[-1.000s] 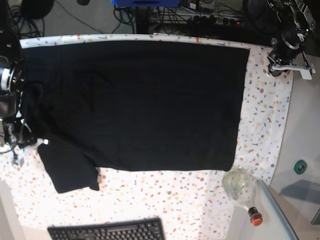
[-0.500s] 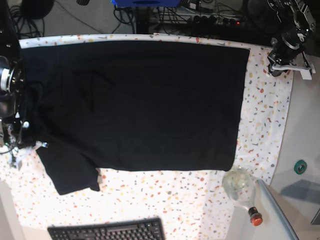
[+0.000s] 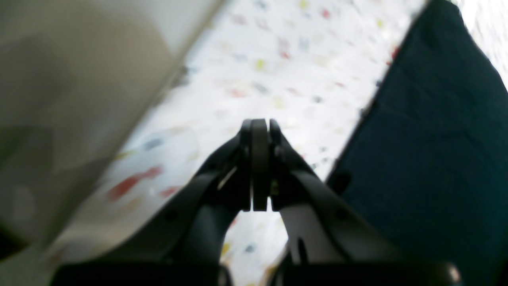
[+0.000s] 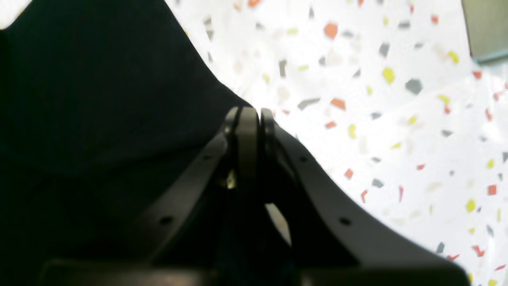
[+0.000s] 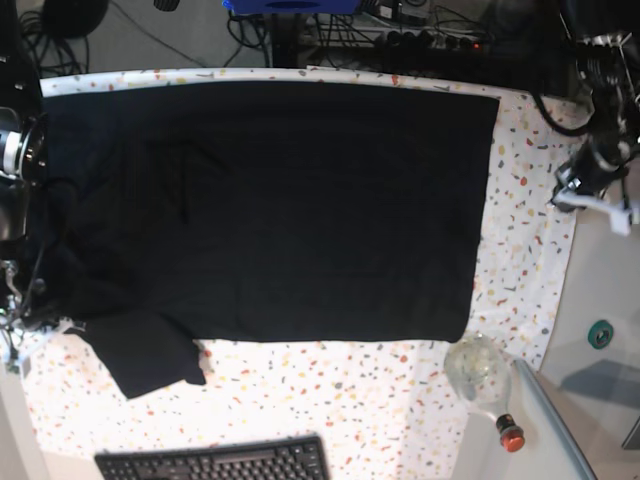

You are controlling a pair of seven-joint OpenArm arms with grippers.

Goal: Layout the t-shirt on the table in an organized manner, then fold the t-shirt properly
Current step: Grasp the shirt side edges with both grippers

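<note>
The black t-shirt (image 5: 280,200) lies spread flat across the speckled table (image 5: 530,230), its lower sleeve (image 5: 150,355) pointing toward the front edge. My right gripper (image 4: 249,115) is shut at the edge of the t-shirt (image 4: 99,99), with dark fabric rising to its fingertips. In the base view its arm (image 5: 15,200) stands at the far left, where the cloth is bunched. My left gripper (image 3: 260,127) is shut and holds nothing. It hovers over bare table (image 3: 258,59) just beside the t-shirt's hem (image 3: 428,139). The base view shows the left gripper (image 5: 592,188) near the table's right edge.
A black keyboard (image 5: 215,462) lies at the front edge. A clear glass bottle (image 5: 480,372) with a red cap rests at the front right corner. A green roll (image 5: 600,333) sits on the grey surface to the right. Cables run behind the table.
My right gripper has shut at the shirt's left side, and the sleeve and shoulder cloth have shifted and bunched there. The left arm has moved forward along the table's right edge.
</note>
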